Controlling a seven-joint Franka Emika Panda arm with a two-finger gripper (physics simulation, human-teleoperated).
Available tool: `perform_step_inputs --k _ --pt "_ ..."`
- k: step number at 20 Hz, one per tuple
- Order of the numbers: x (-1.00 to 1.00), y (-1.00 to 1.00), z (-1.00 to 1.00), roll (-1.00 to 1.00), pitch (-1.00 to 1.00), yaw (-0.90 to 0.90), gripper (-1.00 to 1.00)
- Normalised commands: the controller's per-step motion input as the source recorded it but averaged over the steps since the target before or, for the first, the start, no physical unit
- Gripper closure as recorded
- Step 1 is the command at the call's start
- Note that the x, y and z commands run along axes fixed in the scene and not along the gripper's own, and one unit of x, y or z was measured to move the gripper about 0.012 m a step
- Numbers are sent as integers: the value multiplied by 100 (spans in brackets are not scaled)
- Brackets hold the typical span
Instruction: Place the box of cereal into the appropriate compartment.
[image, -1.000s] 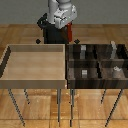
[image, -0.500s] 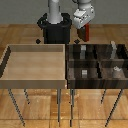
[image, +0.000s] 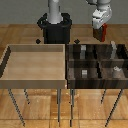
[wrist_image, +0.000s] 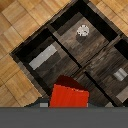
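Above dark compartment tray (image: 95, 62) on wood floor (image: 20, 35): gripper (image: 100, 27) clamping box of cereal (image: 101, 33).

Counts: one arm (image: 54, 12) with one gripper (image: 99, 24), one box of cereal (image: 102, 34), two trays, a light empty one (image: 35, 80) and a dark divided one (image: 71, 70), and several small grey blocks (image: 85, 73), exact number unclear.

The box of cereal (wrist_image: 69, 95) fills the foreground above a dark compartmented tray (wrist_image: 60, 47); separate compartments hold a grey block (wrist_image: 42, 56), a round pale object (wrist_image: 83, 31) and another grey piece (wrist_image: 120, 75).
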Motion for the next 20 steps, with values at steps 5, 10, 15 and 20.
perform_step_inputs --k 5,10,15,20 --pt "0 100 0 0 0 0 100" --pt "-20 60 0 0 0 0 100" --pt "-20 0 0 0 0 0 100" --pt "-20 -20 0 0 0 0 100"
